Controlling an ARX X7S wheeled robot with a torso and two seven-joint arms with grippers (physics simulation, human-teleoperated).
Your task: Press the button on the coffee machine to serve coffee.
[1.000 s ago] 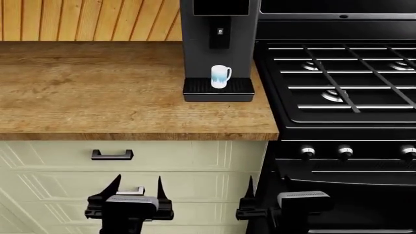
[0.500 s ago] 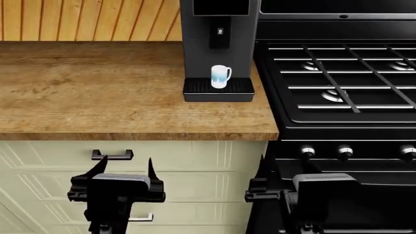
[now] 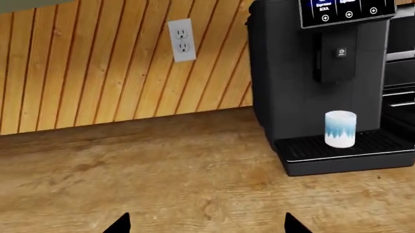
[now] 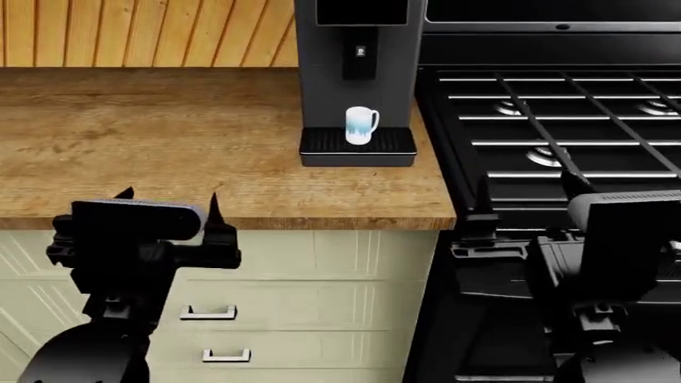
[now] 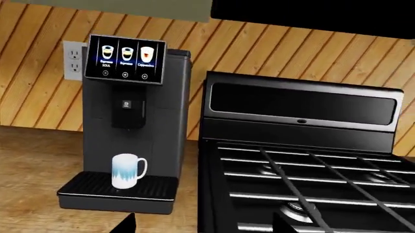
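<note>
Both arms are up at counter-edge height, nothing touched yet. My left gripper (image 4: pixel 168 201) sits at the front lip of the wooden counter (image 4: pixel 159 136), fingers spread wide, empty. My right gripper (image 4: pixel 527 195) is over the front of the stove (image 4: pixel 553 120), also wide and empty.

The coffee machine (image 4: pixel 356 56) stands at the counter's back right corner, just beside the stove, with the white mug (image 4: pixel 361 125) on its drip tray (image 4: pixel 356 146) under the spout block (image 5: pixel 128 112). The button (image 4: pixel 362 52) is on the front of that spout block, above the mug and below the screen (image 5: pixel 125 58).

What matters here: the button faces me, so the press goes straight forward into the machine's face. It lies ahead and up from both grippers, to the right of the left one and to the left of the right one. Neither arm is clearly nearer. The right wrist view shows the button face-on. My call is to go in with the right, moving left and forward, staying above the mug. Main risk is clipping the mug or hitting the touchscreen instead.
</note>
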